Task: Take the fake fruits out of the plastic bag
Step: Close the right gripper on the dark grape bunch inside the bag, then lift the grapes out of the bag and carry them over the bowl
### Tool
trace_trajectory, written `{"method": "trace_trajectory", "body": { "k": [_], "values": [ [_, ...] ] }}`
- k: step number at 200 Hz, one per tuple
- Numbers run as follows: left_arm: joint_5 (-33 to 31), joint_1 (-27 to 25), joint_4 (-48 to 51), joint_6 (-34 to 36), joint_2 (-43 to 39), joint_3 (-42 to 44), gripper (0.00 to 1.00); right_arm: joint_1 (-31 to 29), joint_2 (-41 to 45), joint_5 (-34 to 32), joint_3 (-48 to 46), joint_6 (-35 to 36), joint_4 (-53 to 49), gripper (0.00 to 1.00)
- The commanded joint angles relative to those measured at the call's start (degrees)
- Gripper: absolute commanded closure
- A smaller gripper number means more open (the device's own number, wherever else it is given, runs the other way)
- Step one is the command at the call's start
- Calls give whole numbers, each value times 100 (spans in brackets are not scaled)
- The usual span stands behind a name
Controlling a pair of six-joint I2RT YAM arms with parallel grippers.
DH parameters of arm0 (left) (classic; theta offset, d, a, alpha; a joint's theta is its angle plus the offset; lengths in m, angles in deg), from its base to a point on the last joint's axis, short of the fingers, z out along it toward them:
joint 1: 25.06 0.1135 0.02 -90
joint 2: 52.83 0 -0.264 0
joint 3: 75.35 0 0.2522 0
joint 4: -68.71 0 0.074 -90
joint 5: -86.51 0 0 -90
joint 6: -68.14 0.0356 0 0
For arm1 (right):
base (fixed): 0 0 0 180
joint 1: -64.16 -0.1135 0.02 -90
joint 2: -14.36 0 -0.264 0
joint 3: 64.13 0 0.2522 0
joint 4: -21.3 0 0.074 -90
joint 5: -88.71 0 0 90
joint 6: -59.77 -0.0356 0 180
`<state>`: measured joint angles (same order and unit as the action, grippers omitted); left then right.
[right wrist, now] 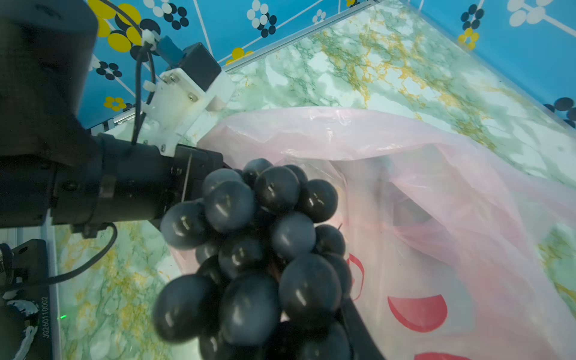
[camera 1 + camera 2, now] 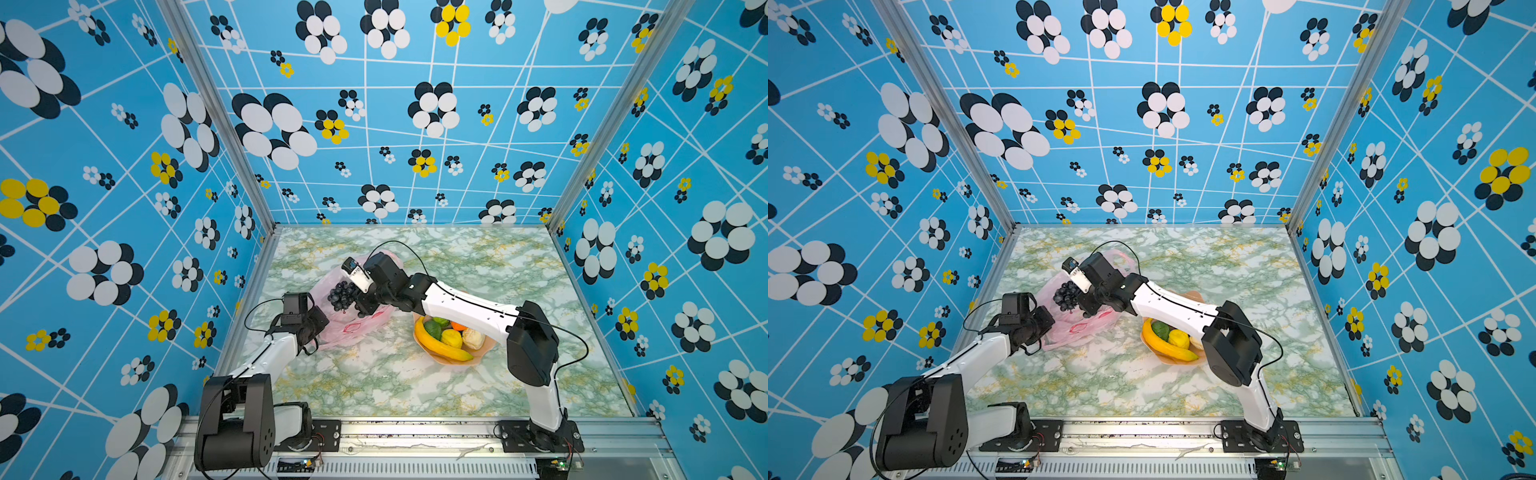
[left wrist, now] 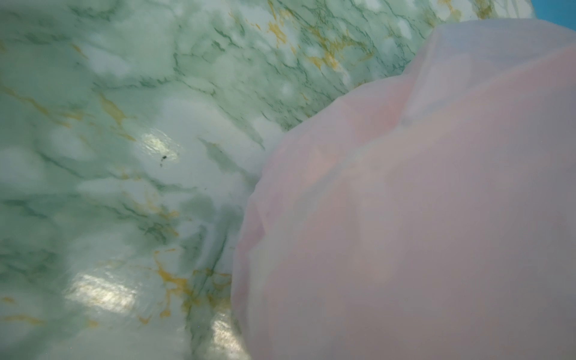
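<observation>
Grape bunch (image 2: 343,296) (image 2: 1066,296) (image 1: 255,249): black and glossy, held clear of the worktop (image 2: 374,382) above the open mouth of the plastic bag (image 2: 361,326) (image 2: 1075,332) (image 1: 436,187), touching no other fruit. My right gripper (image 2: 354,306) (image 2: 1080,305) reaches across from the right, its jaws clamped on the bunch from the side; in the right wrist view the grapes hide most of the grip. The bag, thin pink film with red printed marks, lies crumpled left of the worktop's centre. In the right wrist view a dark shape shows through its film, too blurred to name. My left gripper (image 2: 318,330) (image 2: 1042,328) sits low at the bag's near-left edge with jaws together. Whether film is pinched between them I cannot tell, as the left wrist view shows only pink film (image 3: 405,218) close to the lens beside green-veined marble. To the right of the bag and apart from it stands a peach dish (image 2: 457,362) (image 2: 1177,362), partly under my right forearm. It holds a banana (image 2: 438,347) (image 2: 1167,347), two green fruits (image 2: 432,329), a yellow fruit (image 2: 452,337), a small orange fruit (image 2: 458,326) and a beige fruit (image 2: 473,338).
</observation>
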<state>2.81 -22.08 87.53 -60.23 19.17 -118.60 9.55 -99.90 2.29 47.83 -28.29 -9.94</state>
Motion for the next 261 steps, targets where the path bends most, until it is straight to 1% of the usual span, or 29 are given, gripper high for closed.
{"method": "trace_trajectory", "body": {
  "k": [1, 26, 32, 51, 91, 115, 187, 261],
  "values": [
    [-190, 9, 136, 302, 18, -187, 97, 258, 720, -76, -266, -149, -67, 72],
    [-265, -2, 101, 449, -27, -159, 98, 478, 1272, -160, -607, -152, -313, 72],
    [-283, 0, 84, 453, -37, -147, 98, 530, 1401, -204, -885, -160, -376, 72],
    [-271, -10, 40, 493, -55, -116, 98, 689, 1775, -336, -1175, -201, -535, 72],
    [-132, -9, -91, 588, 30, -97, 99, 1099, 2344, -648, -1608, -459, -891, 74],
    [-120, -9, -158, 593, 112, -62, 99, 1444, 2685, -657, -1900, -696, -1005, 75],
    [-118, -8, -234, 591, 173, -2, 99, 2319, 3453, -698, -2812, -1102, -1332, 76],
    [-115, -10, -259, 585, 173, 15, 99, 3016, 3744, -465, -3552, -1256, -1372, 76]
  ]
}}
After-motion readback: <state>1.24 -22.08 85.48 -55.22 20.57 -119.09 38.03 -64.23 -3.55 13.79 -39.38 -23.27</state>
